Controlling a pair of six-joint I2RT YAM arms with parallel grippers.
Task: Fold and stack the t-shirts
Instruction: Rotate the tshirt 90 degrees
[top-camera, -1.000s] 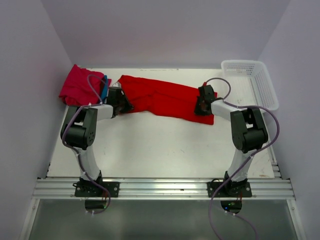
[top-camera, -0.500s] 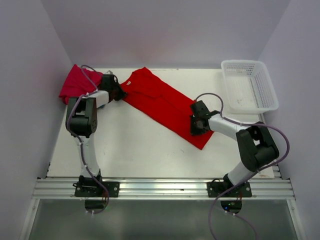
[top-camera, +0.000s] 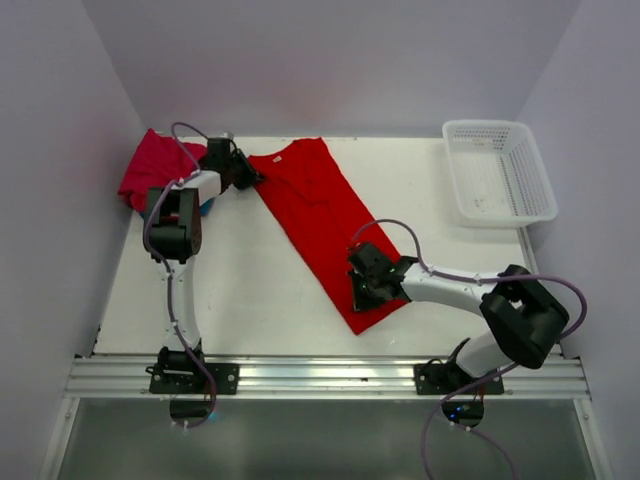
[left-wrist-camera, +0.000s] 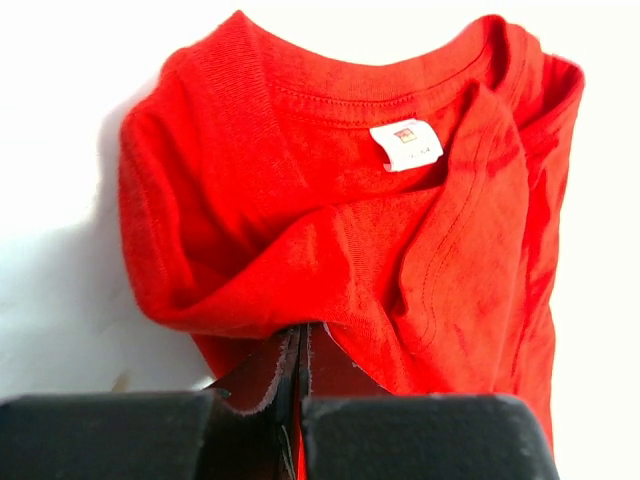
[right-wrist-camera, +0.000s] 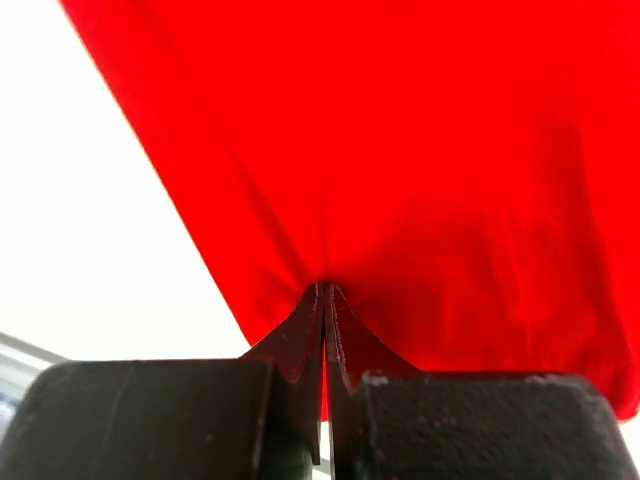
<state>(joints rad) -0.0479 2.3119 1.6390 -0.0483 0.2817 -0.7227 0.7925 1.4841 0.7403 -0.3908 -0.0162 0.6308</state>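
Observation:
The bright red t-shirt (top-camera: 318, 215) lies stretched in a long folded strip, running from the far left to the near middle of the table. My left gripper (top-camera: 246, 172) is shut on its collar end; the left wrist view shows the neckline and white label (left-wrist-camera: 405, 145) just past the fingertips (left-wrist-camera: 300, 335). My right gripper (top-camera: 362, 290) is shut on the hem end, red cloth (right-wrist-camera: 400, 150) pinched at the fingertips (right-wrist-camera: 325, 292). The crimson-pink t-shirt (top-camera: 155, 167) lies bunched at the far left corner. A sliver of the teal-blue t-shirt (top-camera: 207, 205) shows beneath it, mostly hidden by the left arm.
A white plastic mesh basket (top-camera: 498, 170) stands at the far right corner. Purple walls close in the table at the back and sides. The metal rail (top-camera: 320, 375) with both arm bases runs along the near edge.
Both grippers have swung the red t-shirt round: the right gripper pulled the hem end toward the near middle, the left carried the collar end toward the back. The shirt went from sideways to diagonal.

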